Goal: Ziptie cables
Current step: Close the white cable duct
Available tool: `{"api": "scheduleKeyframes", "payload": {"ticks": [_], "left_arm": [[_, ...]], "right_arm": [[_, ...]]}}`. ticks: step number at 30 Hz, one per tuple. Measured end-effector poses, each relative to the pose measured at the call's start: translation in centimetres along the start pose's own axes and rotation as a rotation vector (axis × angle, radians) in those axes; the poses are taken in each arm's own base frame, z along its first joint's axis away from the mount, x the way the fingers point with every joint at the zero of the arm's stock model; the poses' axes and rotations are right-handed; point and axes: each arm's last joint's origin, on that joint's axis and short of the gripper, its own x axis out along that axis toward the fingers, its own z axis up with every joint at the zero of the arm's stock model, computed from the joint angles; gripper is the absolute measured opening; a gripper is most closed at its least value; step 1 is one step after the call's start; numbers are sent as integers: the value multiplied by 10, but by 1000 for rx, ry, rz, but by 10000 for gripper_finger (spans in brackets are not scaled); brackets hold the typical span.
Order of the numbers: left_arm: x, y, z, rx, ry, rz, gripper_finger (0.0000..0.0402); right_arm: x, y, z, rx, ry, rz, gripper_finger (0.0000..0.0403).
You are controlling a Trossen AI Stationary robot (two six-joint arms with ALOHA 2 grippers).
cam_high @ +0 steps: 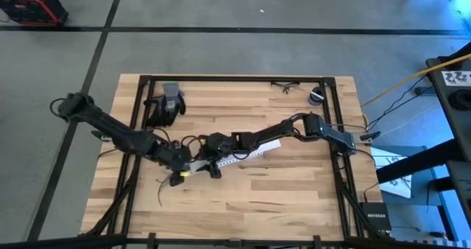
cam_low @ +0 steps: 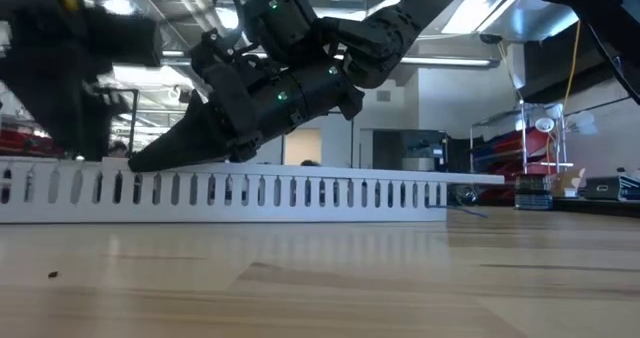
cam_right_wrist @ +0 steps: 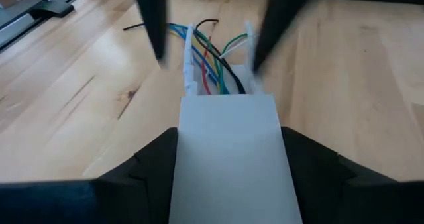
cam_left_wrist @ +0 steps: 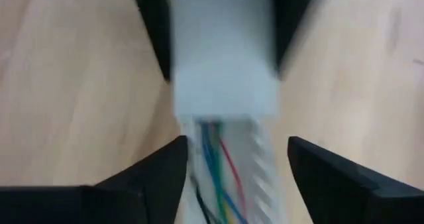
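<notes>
Both grippers straddle the white slotted channel (cam_high: 246, 152) mid-table; right gripper (cam_right_wrist: 228, 154) clenched on its lid; left gripper (cam_left_wrist: 235, 161) spread around it, grip unclear; coloured cables (cam_right_wrist: 211, 65) spill out.

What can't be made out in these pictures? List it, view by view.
- Right wrist view: the cables run under the white cover, which hides the rest of them.
- Low view: whatever lies inside the white channel is hidden by its slotted wall.
- Left wrist view: the cover is blurred.
- High view: the cables are too small to follow.
- All views: no zip tie can be made out.
</notes>
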Motion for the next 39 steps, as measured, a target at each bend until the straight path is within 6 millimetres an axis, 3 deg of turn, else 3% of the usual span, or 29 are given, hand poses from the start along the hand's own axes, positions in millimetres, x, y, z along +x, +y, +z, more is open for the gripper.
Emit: {"api": "scheduleKeyframes", "payload": {"ticks": [5, 8, 17, 28, 39], "left_arm": [[-33, -10, 7, 5, 96, 44, 257], [-40, -15, 2, -25, 107, 62, 257], [-26, -18, -32, 29, -25, 225, 257], [-9, -11, -43, 44, -73, 209, 257], [-7, -10, -37, 39, -86, 202, 257]], "right_arm": [[-1, -2, -1, 6, 12, -20, 223], [0, -2, -2, 6, 18, -21, 223], [-1, -1, -2, -9, 27, -15, 223], [-1, -3, -3, -13, 29, -17, 223], [-1, -3, -3, -14, 29, -19, 223]]}}
